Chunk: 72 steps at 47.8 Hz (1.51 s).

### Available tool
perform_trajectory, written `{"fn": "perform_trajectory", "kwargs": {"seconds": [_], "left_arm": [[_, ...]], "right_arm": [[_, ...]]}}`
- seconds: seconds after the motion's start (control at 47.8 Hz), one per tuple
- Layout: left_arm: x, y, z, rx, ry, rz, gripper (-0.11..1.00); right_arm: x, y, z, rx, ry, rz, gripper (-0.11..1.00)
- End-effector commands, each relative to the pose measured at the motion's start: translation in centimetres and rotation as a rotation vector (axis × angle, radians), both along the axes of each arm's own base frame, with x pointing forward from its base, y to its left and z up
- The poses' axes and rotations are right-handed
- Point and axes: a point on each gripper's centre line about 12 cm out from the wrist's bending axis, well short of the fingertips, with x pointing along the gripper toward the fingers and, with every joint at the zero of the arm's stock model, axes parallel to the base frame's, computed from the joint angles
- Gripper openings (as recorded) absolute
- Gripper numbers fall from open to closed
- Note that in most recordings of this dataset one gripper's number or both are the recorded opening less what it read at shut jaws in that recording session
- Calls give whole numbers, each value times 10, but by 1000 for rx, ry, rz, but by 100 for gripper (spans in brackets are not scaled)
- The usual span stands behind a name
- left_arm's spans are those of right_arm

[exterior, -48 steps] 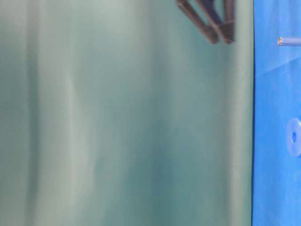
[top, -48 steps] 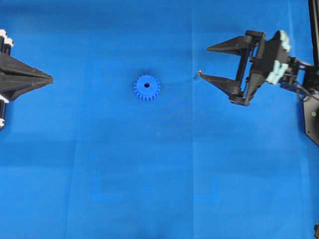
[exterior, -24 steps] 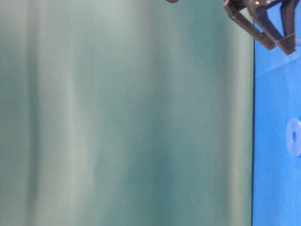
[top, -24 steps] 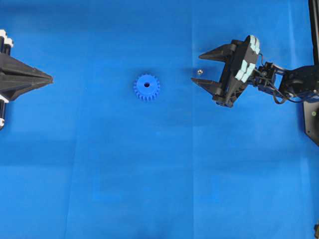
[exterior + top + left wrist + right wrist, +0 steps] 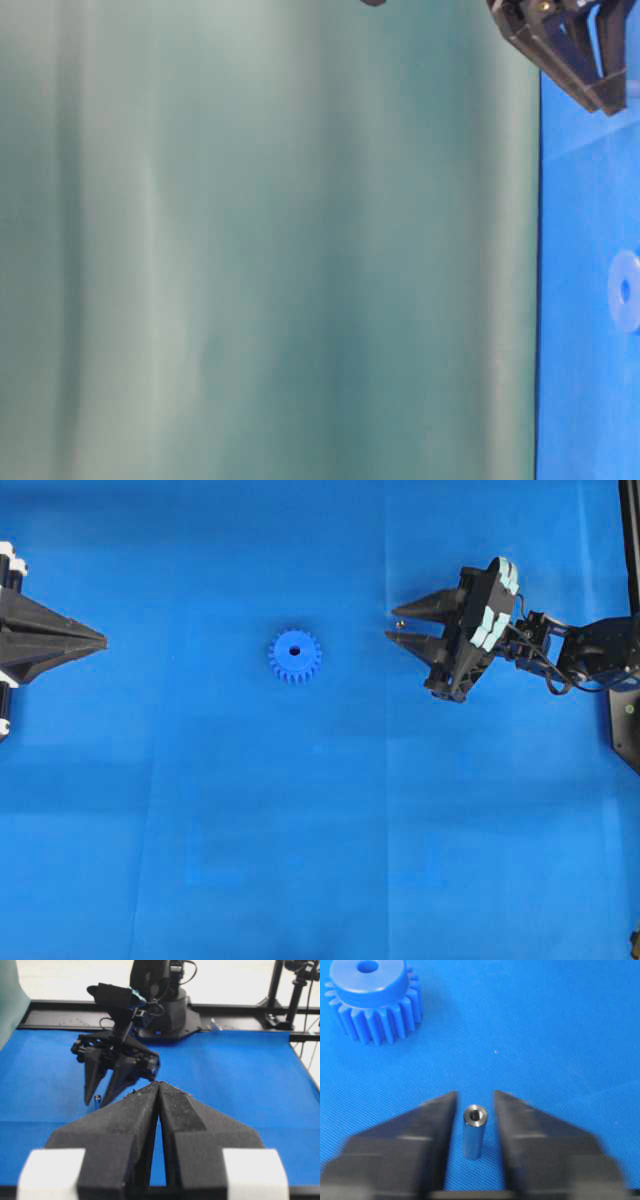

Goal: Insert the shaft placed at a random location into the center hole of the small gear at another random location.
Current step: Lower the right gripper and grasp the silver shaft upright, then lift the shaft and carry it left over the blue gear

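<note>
Right tool (image 5: 474, 1102) straddles upright shaft (image 5: 474, 1131), slightly open, gaps both sides; gripping nothing.

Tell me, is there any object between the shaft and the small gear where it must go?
Nothing visible. Only bare blue mat lies between the shaft, upright between the right gripper fingers, and the small gear.

the right hand (image 5: 397, 623) reaches in from the right of the overhead view, low over the bench, its two black fingers (image 5: 410, 1135) parted with a narrow gap and pointing toward the middle. the left hand (image 5: 100, 638) sits at the far left edge, its fingers (image 5: 131, 1115) pressed together into a point.
</note>
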Motion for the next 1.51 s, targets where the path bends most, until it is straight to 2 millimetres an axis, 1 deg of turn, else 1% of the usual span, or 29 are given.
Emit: {"fn": "perform_trajectory", "kwargs": {"seconds": [0.0,0.063,0.398,0.482,0.691,0.754,0.859,1.11,1.257,1.487], "left_arm": [[1,0,5,-3,-12,0,0],[1,0,5,-9,-12,-2,0],[1,0,4,-12,-8,-3,0],[1,0,4,-12,-6,-1,0],[1,0,4,-14,-6,-3,0],[1,0,4,-14,-6,-3,0],[1,0,4,-14,-5,-1,0],[1,0,3,-12,-3,-3,0],[1,0,3,-14,-5,-2,0],[1,0,3,-14,0,-2,0]], "right_arm": [[2,0,5,-4,-24,-1,10],[2,0,5,-6,-25,-2,2],[3,0,7,-3,-26,0,2],[3,1,16,1,-37,2,2],[3,3,49,11,-57,17,2],[2,4,56,14,-61,21,2],[0,4,61,17,-61,22,2],[2,4,62,18,-60,23,2],[13,3,65,19,-66,29,2],[47,2,66,30,-44,53,2]]}}
